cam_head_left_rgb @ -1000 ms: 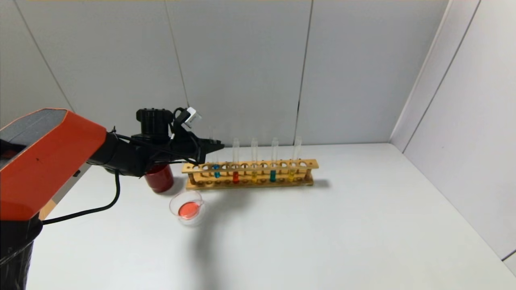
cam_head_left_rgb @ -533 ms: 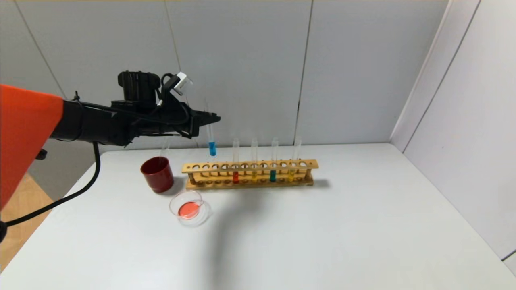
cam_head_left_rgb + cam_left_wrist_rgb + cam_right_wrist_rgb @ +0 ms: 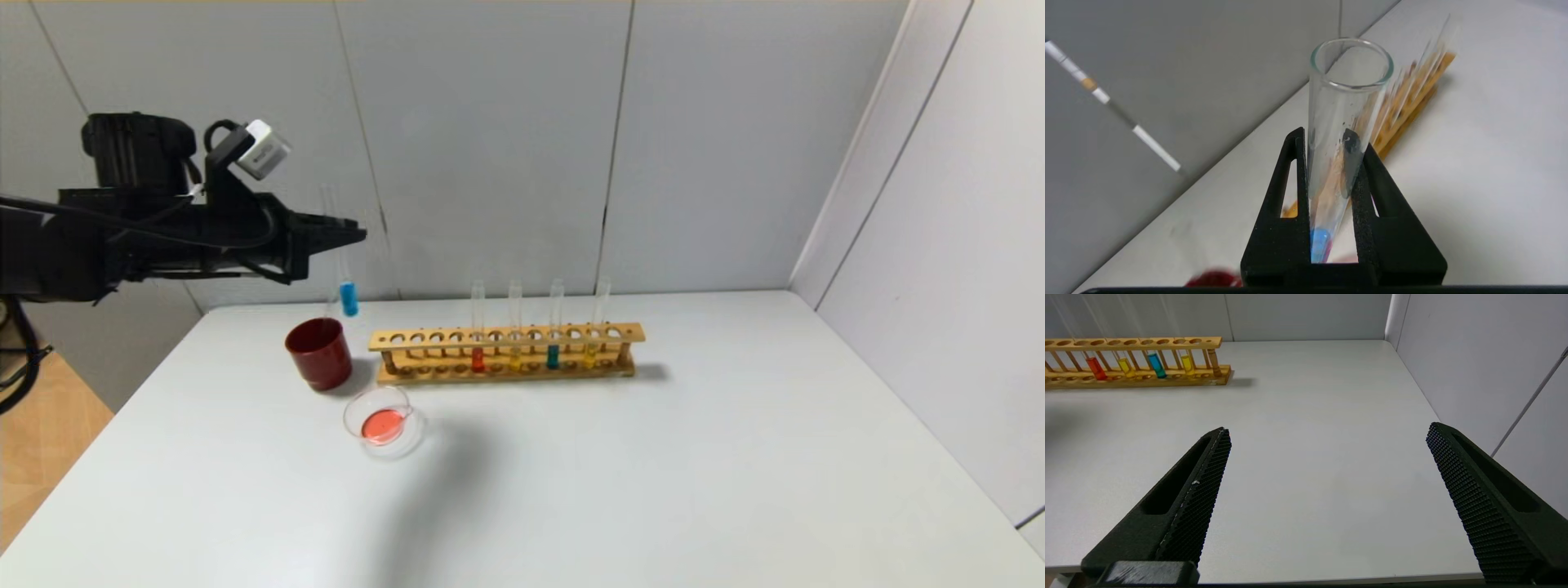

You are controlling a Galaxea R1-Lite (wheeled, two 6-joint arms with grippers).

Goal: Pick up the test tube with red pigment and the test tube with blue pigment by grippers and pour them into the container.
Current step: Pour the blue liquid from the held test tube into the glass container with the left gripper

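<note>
1. The left pincer [image 3: 349, 235] pinches the test tube with blue pigment [image 3: 348, 299] high above the bench [image 3: 653, 457], the tube hanging near upright with its blue band at the bottom, above and just beyond the dark red cup [image 3: 318, 353].
2. In the left wrist view the black fingers [image 3: 1367, 228] press on both sides of the glass, well below the open mouth.
3. The container [image 3: 384, 425], a low clear dish, sits on the bench in front of the cup and wooden rack [image 3: 506, 353]; red liquid already lies in it.
4. In the rack stand a test tube with red pigment [image 3: 478, 358], a second blue tube [image 3: 553, 356] and two yellow tubes [image 3: 514, 359].
5. The right pincer [image 3: 1327, 490] is spread wide and idle, well above the bare near-right part of the bench.
6. Judged step: carrying the blue tube to the dish for pouring.
7. To do it well, the tube should likely travel upright until its mouth can come over the dish, clear of the cup.
8. The tilt should be slow, mouth low and inside the rim, since the dish is shallow and splashing seems likely.
9. Grip should hold firm; smooth glass may slip when tipped.
</note>
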